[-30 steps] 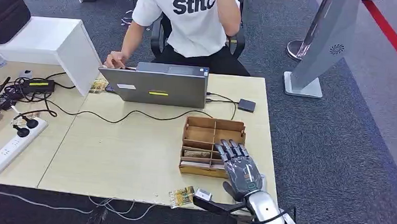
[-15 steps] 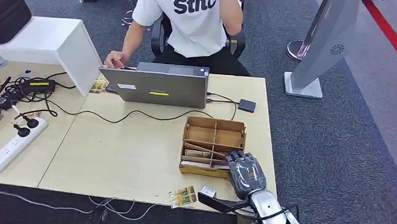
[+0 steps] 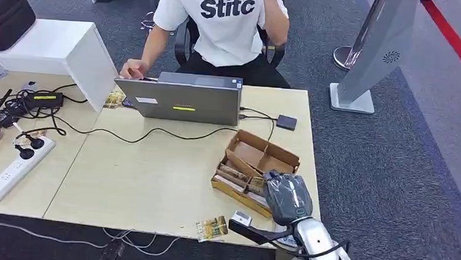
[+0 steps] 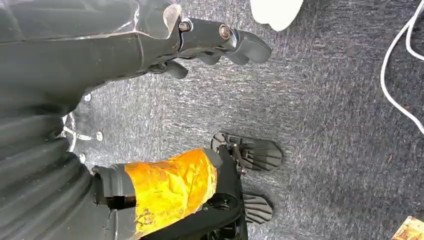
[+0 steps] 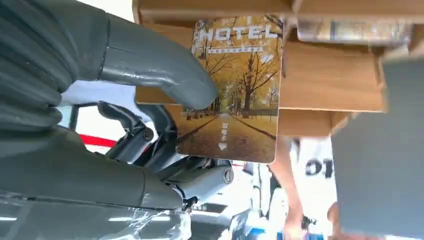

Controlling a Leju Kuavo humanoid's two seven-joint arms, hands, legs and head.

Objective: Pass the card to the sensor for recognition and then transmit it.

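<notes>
At the table's near right corner, the right hand (image 3: 285, 195) has curled down onto the near end of the wooden box (image 3: 255, 172), whereas a second ago it lay flat with fingers extended over it. The box has swung round: square to the table (image 3: 154, 179) edge before, it now sits skewed, far end toward the sensor (image 3: 286, 122). In the right wrist view the thumb (image 5: 165, 70) presses a hotel card (image 5: 235, 90) against the darker fingers (image 5: 145, 135), so the card is pinched and partly out of its slot. Judgement: the grasp is made, but dragging the box suggests the card is catching; lift clear before carrying it to the sensor. The left hand (image 4: 220, 42) hangs over the carpet, fingers loosely apart, holding nothing.
</notes>
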